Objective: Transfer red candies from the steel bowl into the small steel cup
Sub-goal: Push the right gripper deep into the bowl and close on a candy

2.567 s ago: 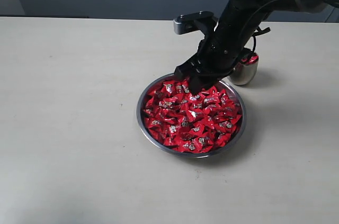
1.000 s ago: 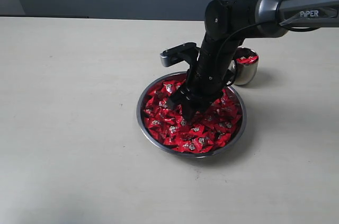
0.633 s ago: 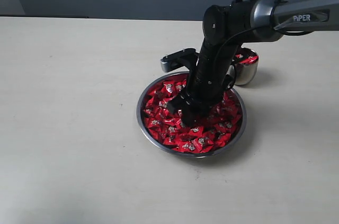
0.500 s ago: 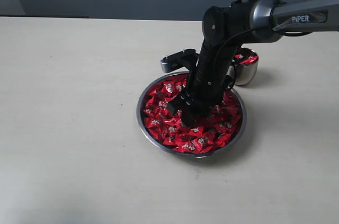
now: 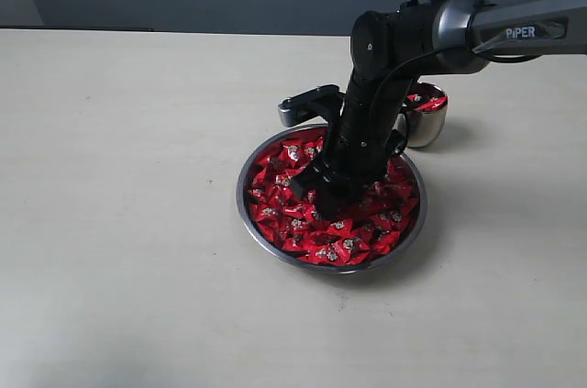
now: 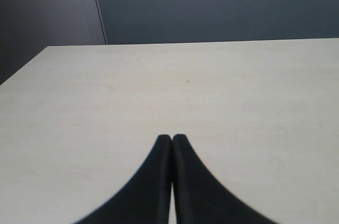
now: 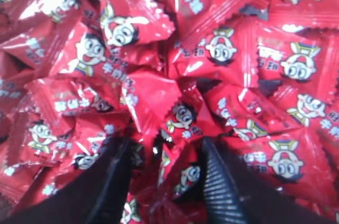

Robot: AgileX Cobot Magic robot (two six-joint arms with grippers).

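The pale table (image 5: 119,177) carries the steel bowl (image 5: 241,197) near its middle, with the small steel cup (image 5: 424,128) just beside it, toward the far edge.

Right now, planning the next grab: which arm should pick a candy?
Right. The right gripper sits open among the red candies in the steel bowl; the left gripper, shut, faces only table.
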